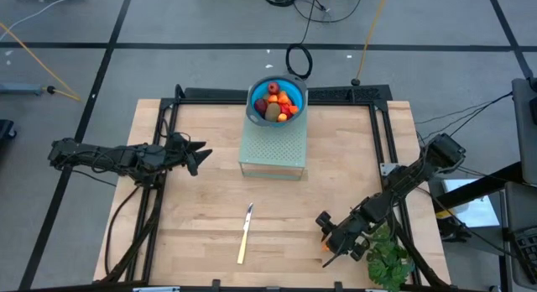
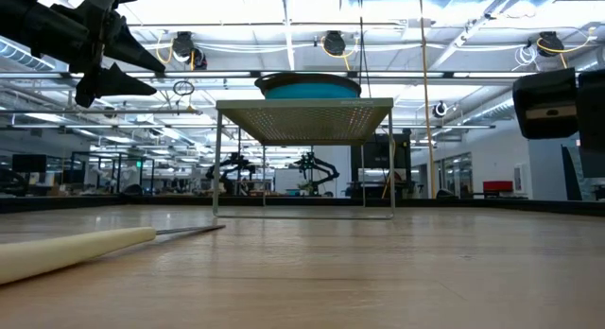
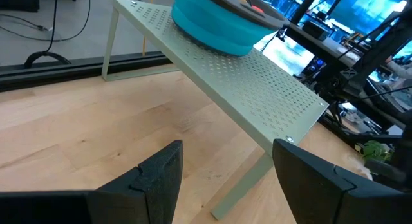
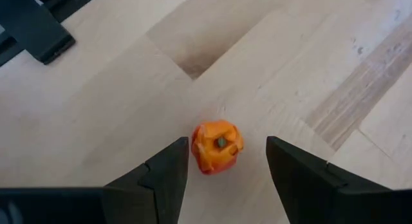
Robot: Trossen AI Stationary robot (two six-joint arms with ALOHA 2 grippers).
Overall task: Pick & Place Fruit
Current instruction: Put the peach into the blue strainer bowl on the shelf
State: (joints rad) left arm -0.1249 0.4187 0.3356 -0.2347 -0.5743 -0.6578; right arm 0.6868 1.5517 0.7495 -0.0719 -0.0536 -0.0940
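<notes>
The fruit (image 1: 279, 103) mostly fills a blue bowl (image 1: 254, 108) on a perforated stand (image 1: 272, 148) at the worktop's (image 1: 201, 208) far middle. 1 small orange piece (image 4: 217, 146) lies on the wood between the right tool's (image 4: 224, 163) parted fingers. The left tool (image 3: 225, 169), fingers apart, hovers near the stand.

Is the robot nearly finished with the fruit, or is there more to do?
Most looks done: the blue bowl on the perforated green stand already holds a pile of fruit. In hand: the right gripper hovers with open jaws over one small orange fruit on the table's front right, not yet gripped. Left to do: grasp that piece and carry it. The left gripper waits, open, left of the stand.
</notes>
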